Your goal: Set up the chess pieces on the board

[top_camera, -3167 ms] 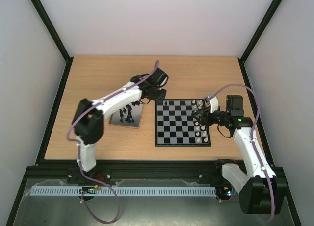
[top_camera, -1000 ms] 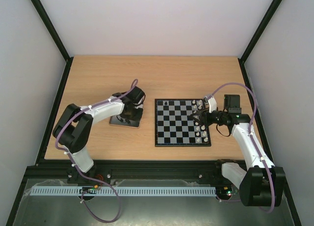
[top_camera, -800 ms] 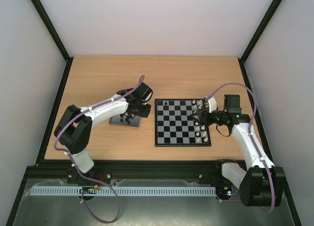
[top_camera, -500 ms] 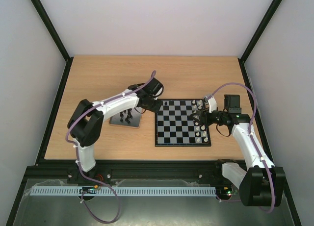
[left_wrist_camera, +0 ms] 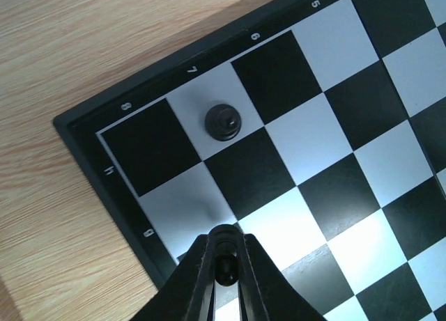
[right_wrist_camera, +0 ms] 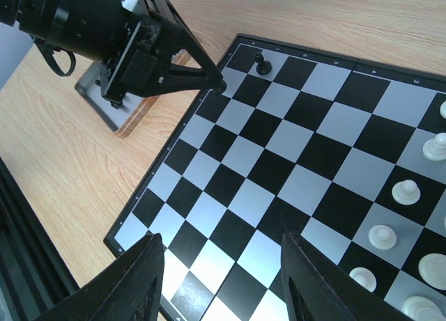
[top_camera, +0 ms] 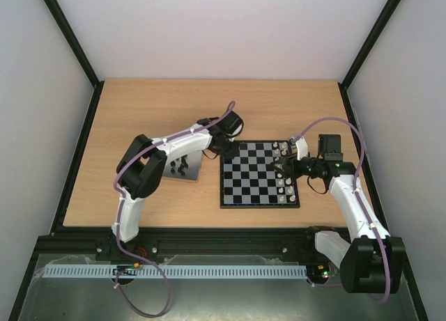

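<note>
The board (top_camera: 259, 205) lies between the two arms. My left gripper (left_wrist_camera: 224, 239) is shut on a small black chess piece (left_wrist_camera: 224, 250), held just above the board's (left_wrist_camera: 90, 161) far left corner. Another black piece (left_wrist_camera: 223, 121) stands on a light square close by, and the right wrist view shows it too (right_wrist_camera: 263, 65). From that side the left gripper (right_wrist_camera: 219, 86) hovers over the corner squares. More black pieces (top_camera: 182, 164) stand on the tray. My right gripper (right_wrist_camera: 226, 279) is open over the board's (right_wrist_camera: 279, 189) right half, holding nothing.
A small shiny metal tray (top_camera: 195, 173) sits on the wooden table left of the board. White pieces (top_camera: 284, 175) fill the board's two rightmost columns, some in the right wrist view (right_wrist_camera: 405, 191). Black frame posts border the table.
My left arm has swung from the tray to the board's far left corner, carrying a black piece. The right arm has shifted slightly.
</note>
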